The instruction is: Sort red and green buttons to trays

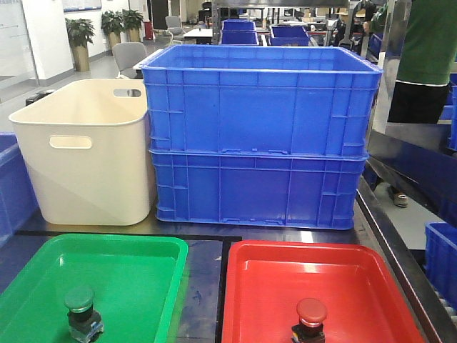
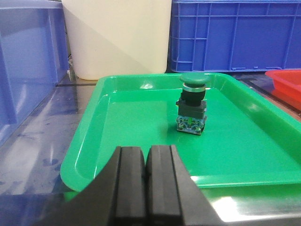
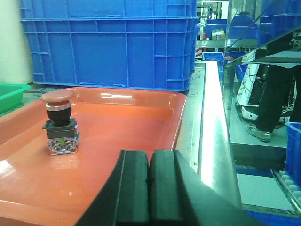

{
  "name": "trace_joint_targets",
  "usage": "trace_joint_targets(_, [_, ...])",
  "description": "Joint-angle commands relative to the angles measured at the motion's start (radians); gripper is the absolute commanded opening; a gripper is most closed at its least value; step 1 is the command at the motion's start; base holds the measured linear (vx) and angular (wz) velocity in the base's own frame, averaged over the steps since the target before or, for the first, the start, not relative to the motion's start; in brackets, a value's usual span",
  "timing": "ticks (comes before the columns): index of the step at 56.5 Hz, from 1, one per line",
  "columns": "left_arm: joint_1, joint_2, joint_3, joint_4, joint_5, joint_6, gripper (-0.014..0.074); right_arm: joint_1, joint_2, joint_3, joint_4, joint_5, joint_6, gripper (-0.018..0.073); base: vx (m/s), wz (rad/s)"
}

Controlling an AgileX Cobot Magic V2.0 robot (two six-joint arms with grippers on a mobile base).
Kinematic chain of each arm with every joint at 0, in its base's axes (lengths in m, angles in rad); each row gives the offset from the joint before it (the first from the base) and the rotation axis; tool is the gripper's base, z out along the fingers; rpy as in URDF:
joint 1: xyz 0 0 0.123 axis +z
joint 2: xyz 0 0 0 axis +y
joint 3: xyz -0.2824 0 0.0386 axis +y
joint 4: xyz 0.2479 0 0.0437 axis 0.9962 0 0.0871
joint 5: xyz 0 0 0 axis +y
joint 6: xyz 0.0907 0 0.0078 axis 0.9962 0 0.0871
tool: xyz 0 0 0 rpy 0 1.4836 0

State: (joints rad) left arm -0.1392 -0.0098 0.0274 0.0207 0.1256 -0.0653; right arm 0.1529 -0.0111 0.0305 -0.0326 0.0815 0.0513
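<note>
While sitting upright in the green tray (image 1: 43,286), green button (image 1: 80,307); likewise upright in the red tray (image 1: 357,286), red button (image 1: 310,318). Left gripper (image 2: 146,176) pressed fully together, nothing held, just short of the tray's near rim. Right gripper (image 3: 149,176) equally closed and empty, near the red tray's near edge.

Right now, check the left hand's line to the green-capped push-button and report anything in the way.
Nothing visible blocks it. The left hand sits closed just outside the glossy green plastic tray; only the tray's low near rim and bare floor separate it from the upright green-capped push-button.
</note>
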Motion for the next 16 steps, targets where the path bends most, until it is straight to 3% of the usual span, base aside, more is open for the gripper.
trace_joint_targets(1, [-0.001, 0.015, -0.025, -0.001, -0.081, -0.011, -0.0006, -0.006, -0.007, 0.007, 0.001, -0.082, -0.010, -0.0008, 0.00, 0.00])
trace_joint_targets(16, [-0.001, 0.015, -0.025, -0.001, -0.081, -0.011, -0.0006, -0.006, -0.007, 0.007, 0.001, -0.082, -0.010, -0.0008, 0.00, 0.00])
